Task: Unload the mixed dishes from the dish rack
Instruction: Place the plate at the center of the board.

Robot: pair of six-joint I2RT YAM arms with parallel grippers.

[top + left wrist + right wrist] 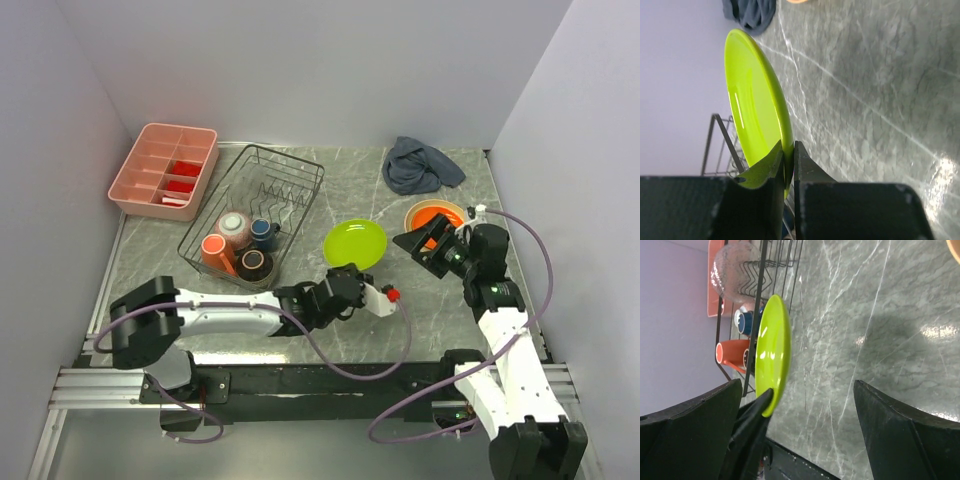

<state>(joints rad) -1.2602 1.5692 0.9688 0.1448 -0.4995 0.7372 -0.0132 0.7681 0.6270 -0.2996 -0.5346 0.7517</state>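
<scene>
My left gripper (345,276) is shut on the near rim of the lime green plate (355,243), which it holds over the table just right of the dish rack (290,175). The left wrist view shows both fingers (805,167) pinching the plate's (752,110) edge. In the rack stand the orange mug (215,250), pinkish bowl (235,226), small dark blue cup (264,232) and dark brown bowl (255,264). My right gripper (425,245) hangs open and empty over the table, beside the tan-yellow plate (432,213). In the right wrist view the green plate (772,350) lies ahead of the jaws.
A pink compartment tray (165,170) sits at the back left, next to the rack. A crumpled blue-grey cloth (420,165) lies at the back right. White walls close in the table on three sides.
</scene>
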